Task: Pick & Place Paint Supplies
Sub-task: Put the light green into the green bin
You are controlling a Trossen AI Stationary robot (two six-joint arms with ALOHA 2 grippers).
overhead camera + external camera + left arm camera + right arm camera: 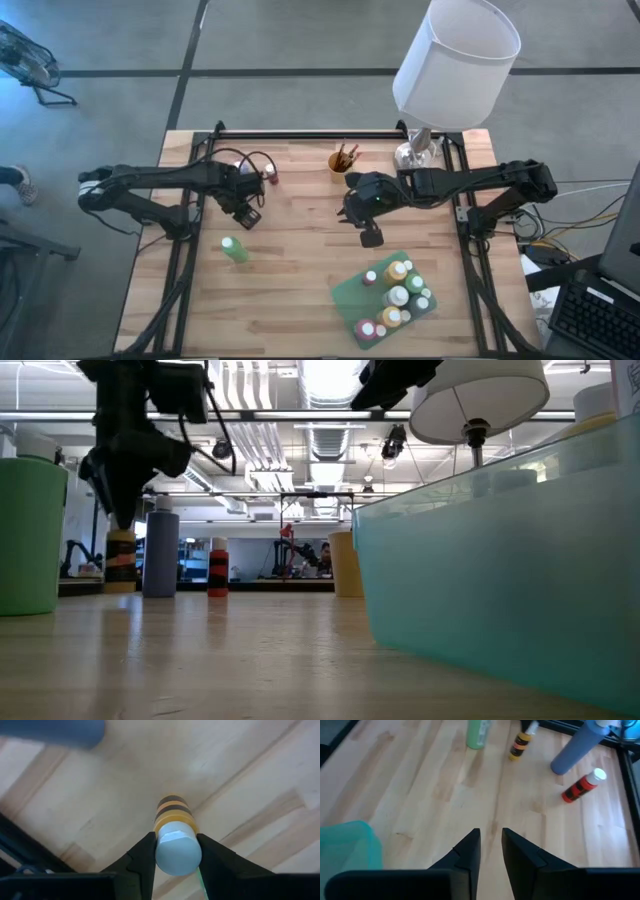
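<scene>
Left end effector (175, 855): I have closed it around the white cap of a yellow-and-black bottle (173, 817) at the table's (300, 290) back left.
Right end effector (491, 845): hovering empty mid-table, fingers narrowly apart.
Done: several bottles are in the green tray (350, 293).
Left: green bottle (235, 250), red bottle (580, 786), brushes (345, 155).
Hidden: bottle's lift-off.

The right gripper (491, 845) hangs over bare wooden table (420, 795), its dark fingers (467, 851) a narrow gap apart with nothing between them. Beyond stand a green bottle (479, 734), a yellow-and-black bottle (521, 744), a blue-grey cylinder (577, 747) and a white-capped red bottle (582, 786). A teal tray corner (347, 847) shows nearby.
</scene>
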